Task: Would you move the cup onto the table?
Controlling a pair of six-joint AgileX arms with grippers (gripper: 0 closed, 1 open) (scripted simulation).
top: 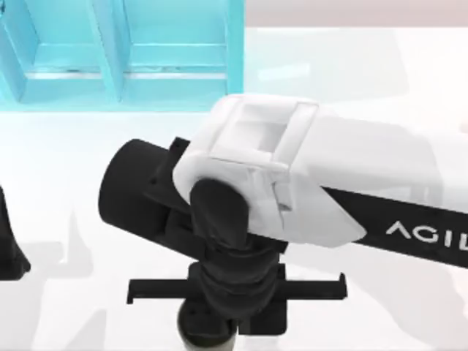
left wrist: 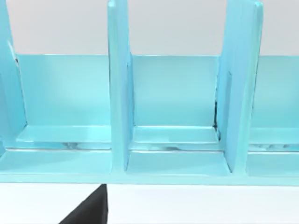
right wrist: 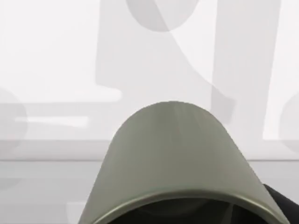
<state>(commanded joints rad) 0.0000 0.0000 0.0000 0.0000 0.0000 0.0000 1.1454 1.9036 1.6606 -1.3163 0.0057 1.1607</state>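
Now | right claw [top: 208, 333] low over table [top: 66, 175] | apparently gripping cup [right wrist: 175, 154]

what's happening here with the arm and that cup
The right arm reaches across the middle of the white table, in front of the turquoise shelf unit. A grey-green cup sits right under its wrist camera, above the tabletop. The left arm is parked at the table's left edge.
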